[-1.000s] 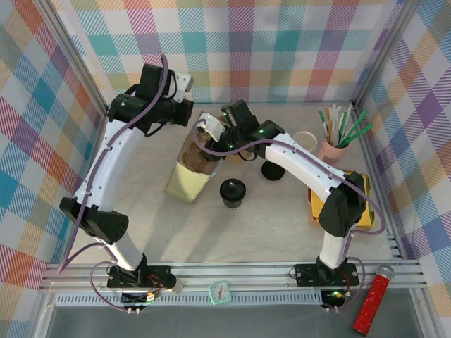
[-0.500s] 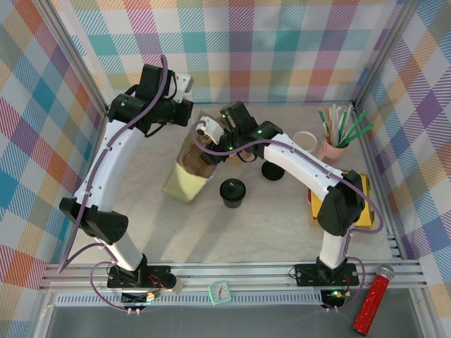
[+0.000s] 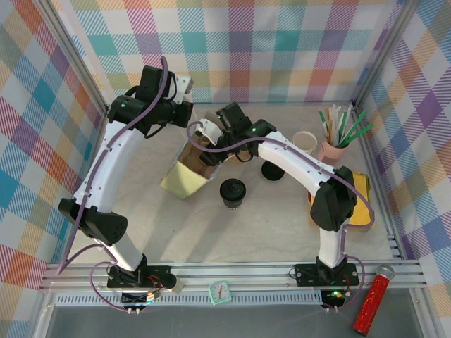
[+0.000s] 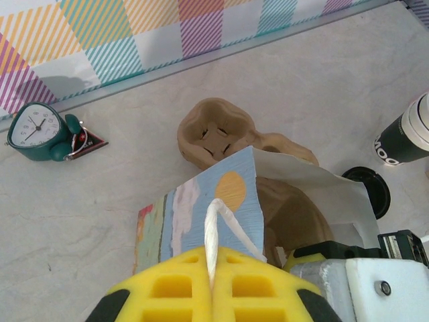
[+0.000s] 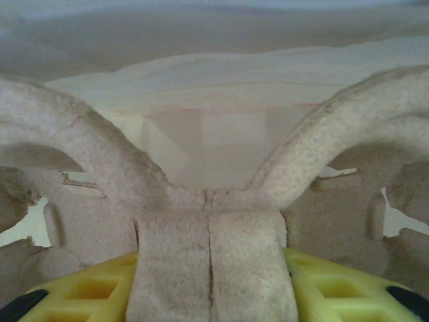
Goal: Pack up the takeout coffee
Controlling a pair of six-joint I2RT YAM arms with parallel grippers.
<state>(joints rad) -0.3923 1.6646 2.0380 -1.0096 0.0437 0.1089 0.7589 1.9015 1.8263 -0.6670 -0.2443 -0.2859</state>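
The takeout coffee (image 3: 232, 191), a small cup with a round black lid, stands on the table to the right of the paper bag (image 3: 183, 179). The bag leans over with its mouth toward the back. My left gripper (image 3: 184, 105) is shut on the bag's white twisted handle (image 4: 216, 221), holding the mouth up. My right gripper (image 3: 211, 134) is at the bag's mouth, around the centre post of a brown pulp cup carrier (image 5: 100, 154). The carrier (image 4: 214, 134) sits inside the bag and another lies beyond its blue painted side (image 4: 214, 194).
A loose black lid (image 3: 273, 170) lies right of the coffee. Lidless cups (image 3: 305, 141) and a pink cup of sticks (image 3: 331, 149) stand at the back right, a yellow object (image 3: 356, 204) under the right arm. A green clock (image 4: 40, 131) sits by the wall.
My right gripper has pushed the carrier a little deeper into the bag's mouth. The bag has tipped further, its bottom sliding left. The left gripper has stayed put.
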